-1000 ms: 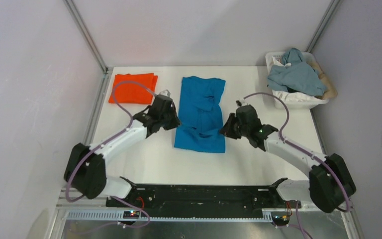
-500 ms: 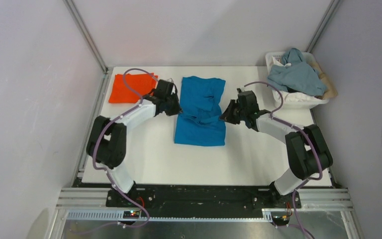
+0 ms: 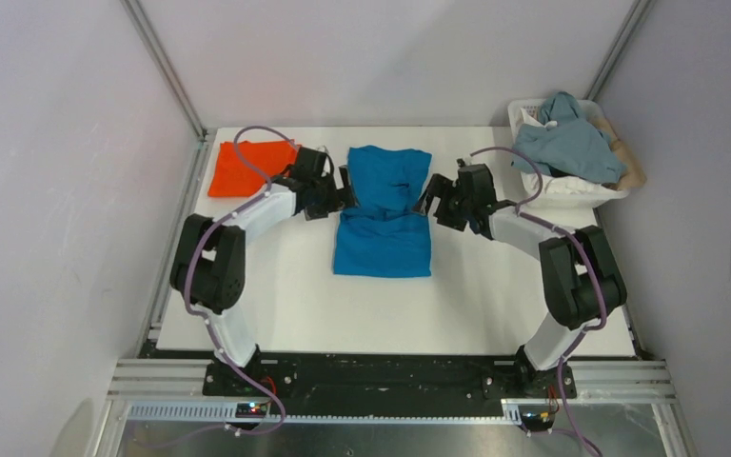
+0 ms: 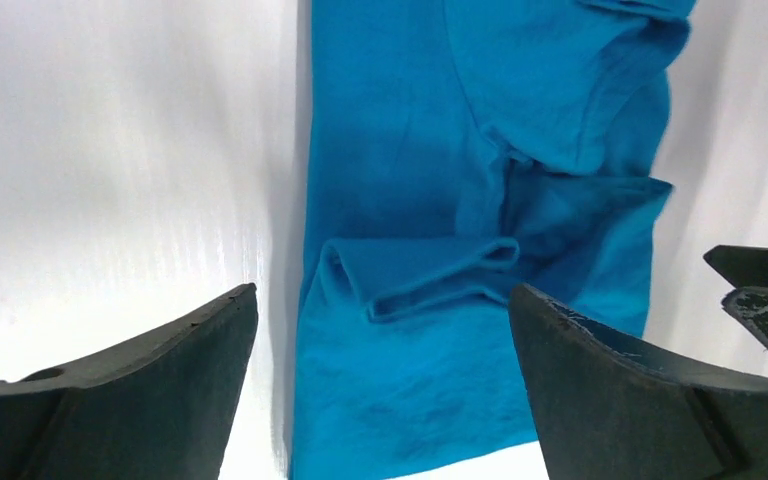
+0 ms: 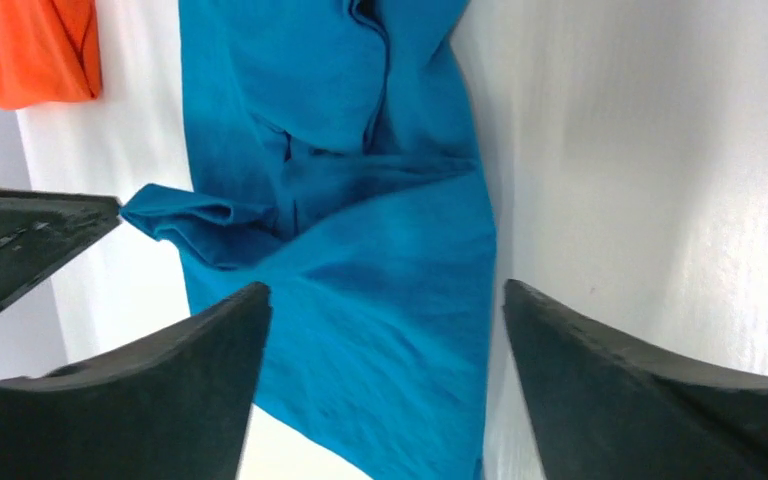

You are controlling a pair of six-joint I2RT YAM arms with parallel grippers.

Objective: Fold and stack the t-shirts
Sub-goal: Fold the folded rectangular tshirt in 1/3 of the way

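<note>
Blue tee (image 3: 383, 238) just beside left gripper (image 3: 346, 187)

Bright, even light, faint soft shadows, washed-out glare on table (image 4: 110, 150)

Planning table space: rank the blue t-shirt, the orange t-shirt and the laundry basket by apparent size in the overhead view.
1. blue t-shirt: largest, but only narrowly.
2. laundry basket with its heaped clothes: nearly tied with it.
3. orange t-shirt: folded, clearly smallest.
</note>
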